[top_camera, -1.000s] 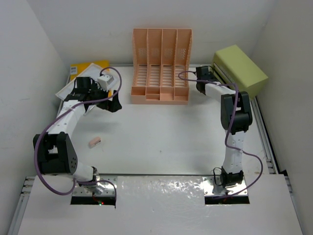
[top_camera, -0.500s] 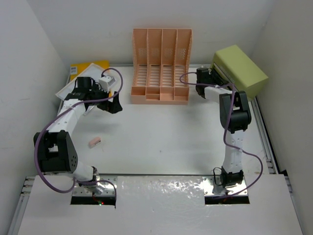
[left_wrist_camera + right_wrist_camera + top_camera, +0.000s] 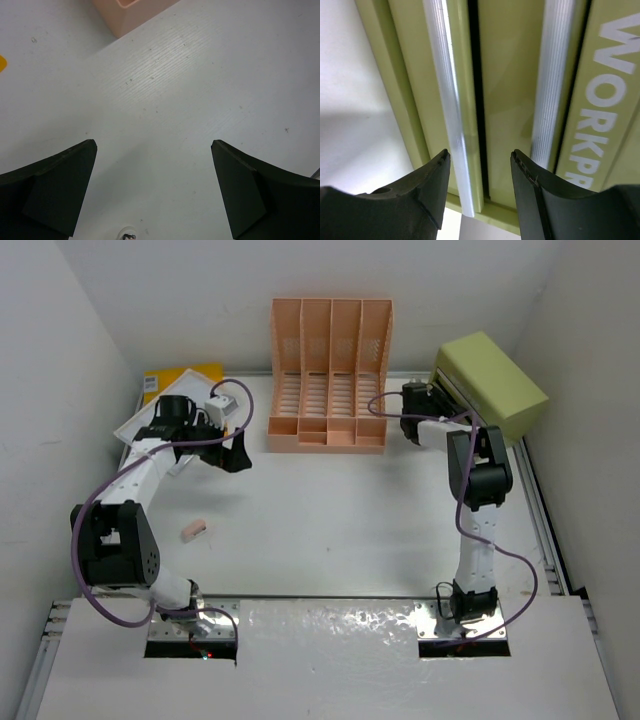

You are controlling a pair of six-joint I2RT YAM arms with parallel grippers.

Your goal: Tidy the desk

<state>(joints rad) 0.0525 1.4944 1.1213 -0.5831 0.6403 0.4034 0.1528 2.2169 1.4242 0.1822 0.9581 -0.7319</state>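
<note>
- At far right, your right fingers stand parted around the silver strip of the green drawer box; close, then pull, I think.
- Your left fingers hang released above the tabletop.

You have plain white on three sides: a back wall at 12 o'clock, a left wall slanting in at 9 o'clock and a right wall at 3 o'clock. At 6 o'clock, a glossy white panel shows a bright, rippled patch of glare along its far edge.
</note>
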